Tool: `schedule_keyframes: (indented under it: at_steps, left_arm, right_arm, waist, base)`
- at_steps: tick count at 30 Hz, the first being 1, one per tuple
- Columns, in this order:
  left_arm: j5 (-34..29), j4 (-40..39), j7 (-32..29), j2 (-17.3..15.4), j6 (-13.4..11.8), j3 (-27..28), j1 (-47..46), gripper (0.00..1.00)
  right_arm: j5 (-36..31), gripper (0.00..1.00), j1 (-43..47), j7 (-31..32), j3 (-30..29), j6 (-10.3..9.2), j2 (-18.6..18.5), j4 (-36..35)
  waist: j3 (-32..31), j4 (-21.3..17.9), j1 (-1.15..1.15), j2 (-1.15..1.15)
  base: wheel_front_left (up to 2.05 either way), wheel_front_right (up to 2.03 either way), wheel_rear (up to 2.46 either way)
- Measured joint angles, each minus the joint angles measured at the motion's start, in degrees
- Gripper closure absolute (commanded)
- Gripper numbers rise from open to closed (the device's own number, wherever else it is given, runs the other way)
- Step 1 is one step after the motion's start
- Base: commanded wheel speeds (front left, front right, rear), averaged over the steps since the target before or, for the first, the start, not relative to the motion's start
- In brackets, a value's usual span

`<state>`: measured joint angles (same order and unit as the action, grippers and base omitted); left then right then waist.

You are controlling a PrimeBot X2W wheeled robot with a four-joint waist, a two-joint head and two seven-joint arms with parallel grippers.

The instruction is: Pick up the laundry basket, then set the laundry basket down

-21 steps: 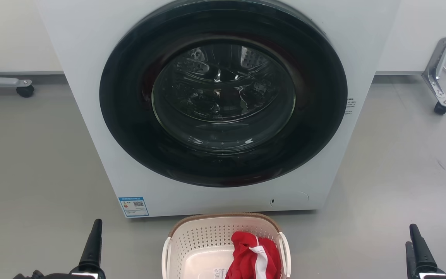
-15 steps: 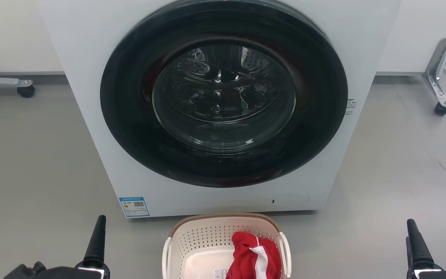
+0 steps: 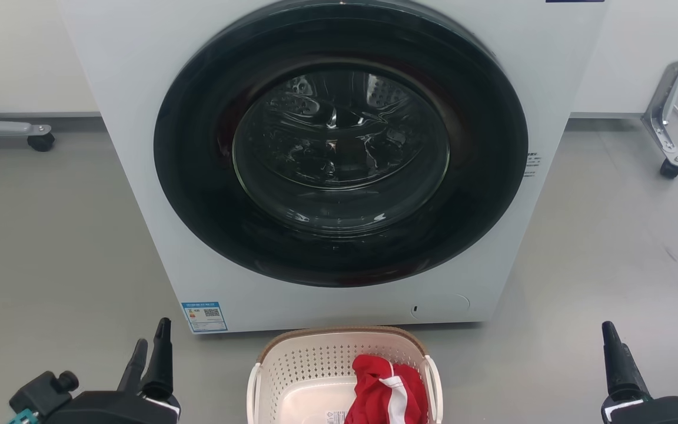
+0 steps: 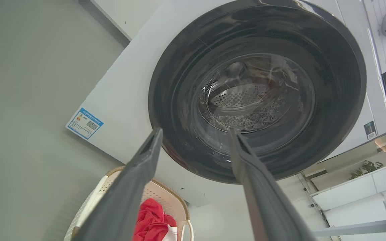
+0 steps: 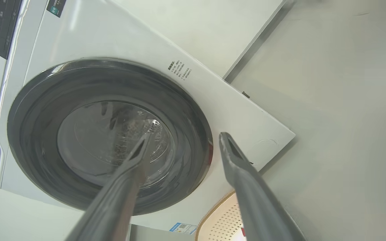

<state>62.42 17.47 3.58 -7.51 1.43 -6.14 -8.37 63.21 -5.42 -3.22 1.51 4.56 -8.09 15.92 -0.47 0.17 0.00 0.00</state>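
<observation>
both my left jaws and my right jaws stand wide and hold nothing. the dark fingers [image 4: 136, 190] of the left and the fingers [image 5: 243, 180] of the right taper to slim, smooth tips with a clear gap in each pair.

between the two sets, well apart from either, the laundry basket [image 3: 303, 365] sits on the floor [image 3: 50, 247], not yet lifted. it is cream plastic with rounded corners, walls pierced by rows of small holes, and a brown woven-look rim [image 3: 339, 331]. i judge it light and fairly stiff, though the thin perforated walls may flex if squeezed and the glossy plastic could slip.

the best holds look to be the white loops at its sides: the left handle [image 3: 252, 388] toward my left jaws and the right handle [image 3: 435, 386] toward my right jaws. each is a narrow bar i could close around, and taking both should keep it level.

inside, nearer my right jaws, lies a red garment [image 3: 383, 388] with a white stripe, soft and crumpled. i think it adds little weight, but it sits off-centre.

beyond the basket, ahead of both jaws, stands a white washing machine [image 3: 133, 147], hard and smooth, with a round dark glass door [image 3: 339, 147] and a perforated metal drum behind it. a small blue label [image 3: 203, 315] sits low on its front, ahead of my left jaws.
</observation>
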Motion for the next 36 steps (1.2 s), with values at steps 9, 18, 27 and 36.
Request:
schedule_keyframes:
  at_steps: [9, 18, 27, 36]
  left_arm:
    - [-9.5, -0.4, 1.8, -1.8, -1.5, -3.4, -0.7, 0.00]
    - [-17.5, -0.4, 3.7, -2.9, -3.2, -5.8, -0.7, 0.00]
    - [-24.5, 0.5, 5.4, -2.9, -4.5, -7.6, -0.8, 0.00]
    - [-30.2, 2.0, 7.2, -3.0, -6.0, -8.4, -0.9, 0.00]
  right_arm:
    - [-10.0, 0.00, -0.2, -2.0, 3.3, -1.93, -2.4, -0.5]
    - [-18.3, 0.00, -1.0, -4.0, 6.5, -3.61, -3.9, -0.5]
    - [-25.4, 0.00, -1.1, -5.9, 8.8, -4.83, -5.2, 0.0]
    - [-31.4, 0.00, -1.1, -7.5, 10.9, -5.67, -5.7, 1.3]
  waist:
    - [-0.3, -0.1, 0.00, 0.00]
    - [-0.5, -0.1, 0.00, 0.00]
    - [-0.7, 0.0, 0.00, 0.00]
    - [-0.9, 0.1, 0.00, 0.00]
  base:
    - [0.00, 0.00, 0.00]
    - [0.00, 0.00, 0.00]
    - [0.00, 0.00, 0.00]
    - [0.00, 0.00, 0.00]
